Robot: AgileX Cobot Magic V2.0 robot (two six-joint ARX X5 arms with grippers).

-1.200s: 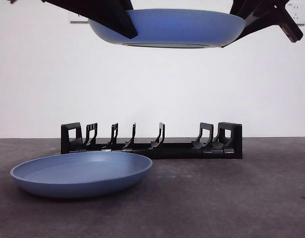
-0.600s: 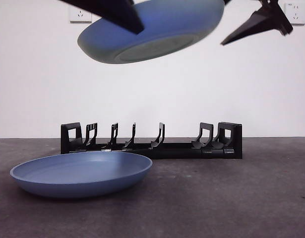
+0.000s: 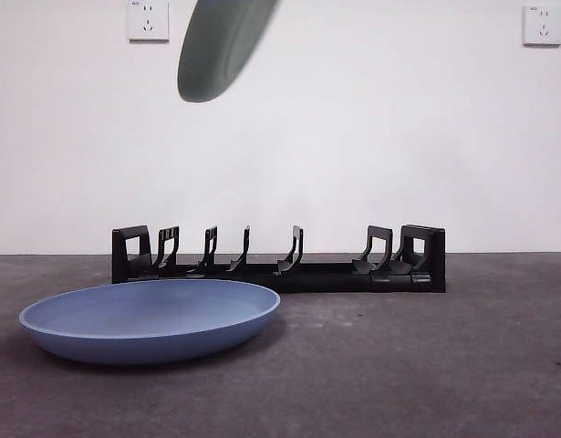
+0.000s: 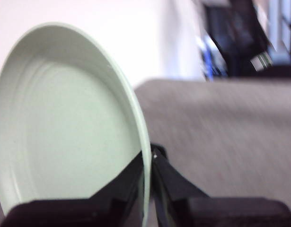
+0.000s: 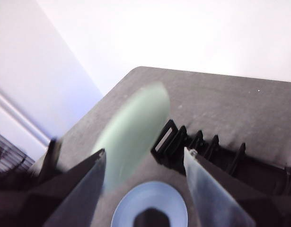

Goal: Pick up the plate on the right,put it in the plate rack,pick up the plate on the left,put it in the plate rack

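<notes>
The lifted plate (image 3: 221,46) hangs high above the left part of the table, tilted nearly on edge and blurred, its underside pale grey-green. The left gripper (image 4: 151,158) is clenched on its rim, one jaw on each face. Below it, the plate rack (image 3: 278,260) stands across the middle of the dark table (image 3: 426,365), every slot unfilled. A second blue plate (image 3: 150,319) lies flat just in front of the rack's left half. The right gripper (image 5: 144,158) hovers above, jaws spread apart and grasping nothing.
</notes>
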